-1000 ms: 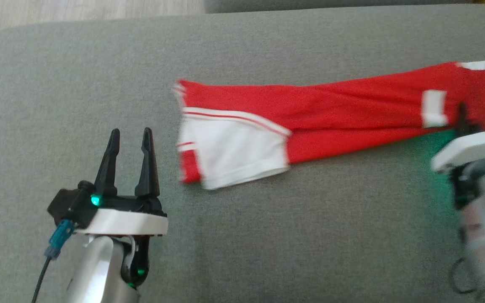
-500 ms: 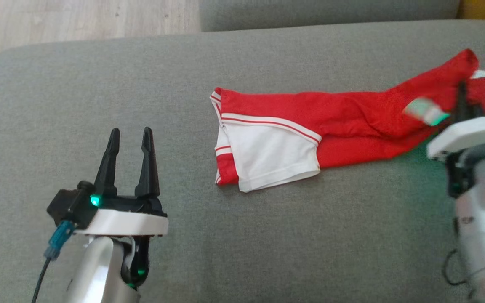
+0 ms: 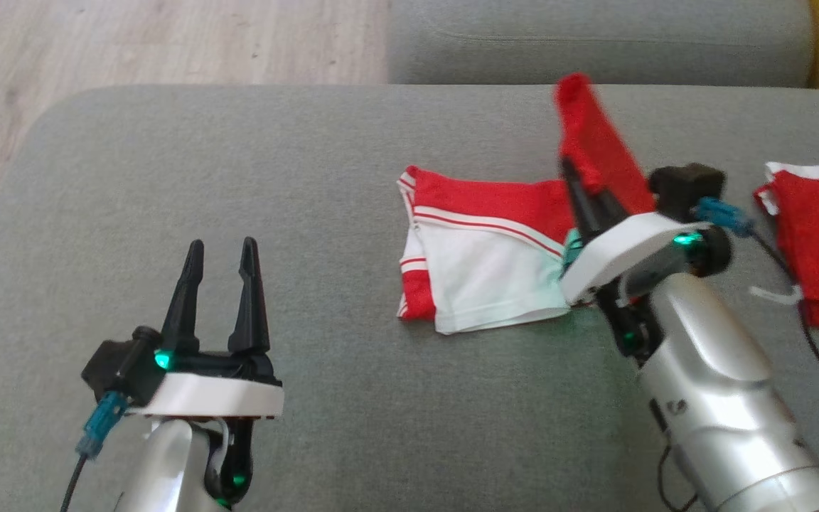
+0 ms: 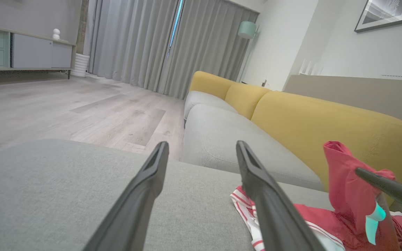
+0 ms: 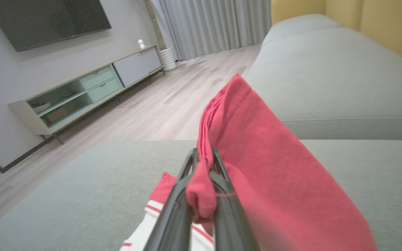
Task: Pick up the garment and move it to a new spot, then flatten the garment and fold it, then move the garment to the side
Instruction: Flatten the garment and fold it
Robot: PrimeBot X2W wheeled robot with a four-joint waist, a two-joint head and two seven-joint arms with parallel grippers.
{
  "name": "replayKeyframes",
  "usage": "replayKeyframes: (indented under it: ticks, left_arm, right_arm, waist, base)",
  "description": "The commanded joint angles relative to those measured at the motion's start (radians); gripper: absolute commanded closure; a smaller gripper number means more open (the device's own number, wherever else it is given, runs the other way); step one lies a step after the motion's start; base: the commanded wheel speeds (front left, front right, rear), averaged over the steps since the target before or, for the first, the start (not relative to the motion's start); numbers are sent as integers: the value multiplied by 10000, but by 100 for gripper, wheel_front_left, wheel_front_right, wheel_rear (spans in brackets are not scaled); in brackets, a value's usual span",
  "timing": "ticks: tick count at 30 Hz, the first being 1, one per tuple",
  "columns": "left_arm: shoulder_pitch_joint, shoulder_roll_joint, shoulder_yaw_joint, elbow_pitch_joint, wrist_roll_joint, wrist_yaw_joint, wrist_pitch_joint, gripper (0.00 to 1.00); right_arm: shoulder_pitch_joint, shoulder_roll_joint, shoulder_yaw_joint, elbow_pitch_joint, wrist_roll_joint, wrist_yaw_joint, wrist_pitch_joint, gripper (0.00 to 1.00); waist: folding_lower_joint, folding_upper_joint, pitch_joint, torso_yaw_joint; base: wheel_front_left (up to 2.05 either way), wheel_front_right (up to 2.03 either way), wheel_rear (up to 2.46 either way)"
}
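Head view: our right claw (image 3: 571,178) pinches one red end of the red-and-white garment (image 3: 488,249), raised above the half lying on the grey sofa seat (image 3: 239,156). Left wrist view: our left claw (image 4: 202,144) gapes wide, empty. Right wrist view: the cloth drapes limp, so we judge it soft and light; hems look best to grip.

Everything sits on the grey fabric sofa seat (image 3: 239,163). The red-and-white cloth garment (image 3: 480,263) lies just right of the seat's middle. One end of it is raised above the rest, toward the far edge, pinched in the right gripper (image 3: 571,178). The left gripper (image 3: 222,249) hangs over the near left part, well apart from the garment. At the right edge lies a second red cloth piece (image 3: 818,235), apart from the garment. Behind the far edge is another grey seat cushion (image 3: 594,43), with pale wooden floor (image 3: 168,43) beyond the far left corner.
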Motion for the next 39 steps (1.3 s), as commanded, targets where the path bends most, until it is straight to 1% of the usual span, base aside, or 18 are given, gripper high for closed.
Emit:
replayKeyframes:
  ticks: [1, 3, 4, 9, 15, 20, 21, 22, 25, 28, 31, 34, 36, 39]
  left_arm:
    - [-287, 51, 277, -345, -76, 14, -51, 0]
    - [-320, 51, 189, -341, -112, 14, -51, 0]
    - [-320, 51, 189, -341, -112, 14, -51, 0]
    - [-444, 51, -37, -307, -200, 14, -51, 0]
    - [-592, 51, -228, -219, -305, 14, -51, 0]
    - [-623, 51, -280, -178, -376, 14, -51, 0]
    - [-620, 51, -283, -160, -385, 14, -51, 0]
    - [-616, 51, -287, -144, -389, 14, -51, 0]
    - [-604, 51, -218, -73, -417, 14, -51, 0]
    - [-624, 51, -70, -89, -371, 14, -51, 0]
    - [-631, 51, 67, -181, -287, 14, -51, 0]
    - [-603, 51, 210, -274, -207, 14, -51, 0]
    - [-576, 51, 295, -344, -146, 14, -51, 0]
    - [-513, 51, 426, -433, -83, 14, -51, 0]
  right_arm:
    - [-266, 170, 684, -446, 388, 35, 19, 100]
    - [-284, 171, 1252, -391, 780, 35, -1, 100]
    - [-284, 171, 1252, -391, 780, 35, -1, 100]
    - [-377, 172, 2268, 118, 1612, 35, -179, 100]
    - [-561, 172, 3104, 977, 2158, 35, -458, 100]
    - [-643, 173, 3712, 1372, 2840, 35, -773, 100]
    - [-664, 173, 3861, 1416, 2970, 35, -832, 35]
    - [-673, 173, 4044, 1446, 3152, 35, -782, 0]
    - [-844, 173, 4473, 1358, 3541, 35, -977, 0]
    - [-1044, 173, 4776, 1090, 3984, 35, -1218, 0]
    - [-1418, 173, 4715, 1191, 3774, 35, -1529, 0]
    - [-1761, 159, 4002, 1512, 2981, 35, -1652, 0]
    - [-1787, -76, 3098, 1237, 2184, 35, -1660, 0]
    - [-1349, -521, 1691, 527, 967, 35, -1663, 0]
  waist:
    - [1, 0, 51, 198]
    - [1, 0, 100, 383]
    - [1, 0, 100, 383]
    - [1, 0, 311, 836]
    - [1, 0, 526, 1263]
    - [1, 0, 604, 1415]
    - [1, 0, 617, 1418]
    - [1, 0, 620, 1412]
    - [1, 0, 606, 1254]
    - [1, 0, 552, 955]
    - [1, 0, 468, 570]
    - [1, 0, 370, 157]
    - [1, 0, 326, -124]
    - [1, 0, 270, -508]
  base:
    - [0, 0, 0]
    - [0, 0, 0]
    - [0, 0, 0]
    - [0, 0, 0]
    - [0, 0, 0]
    - [0, 0, 0]
    - [0, 0, 0]
    - [0, 0, 0]
    - [0, 0, 0]
    - [0, 0, 0]
    - [0, 0, 0]
    - [0, 0, 0]
    - [0, 0, 0]
    - [0, 0, 0]
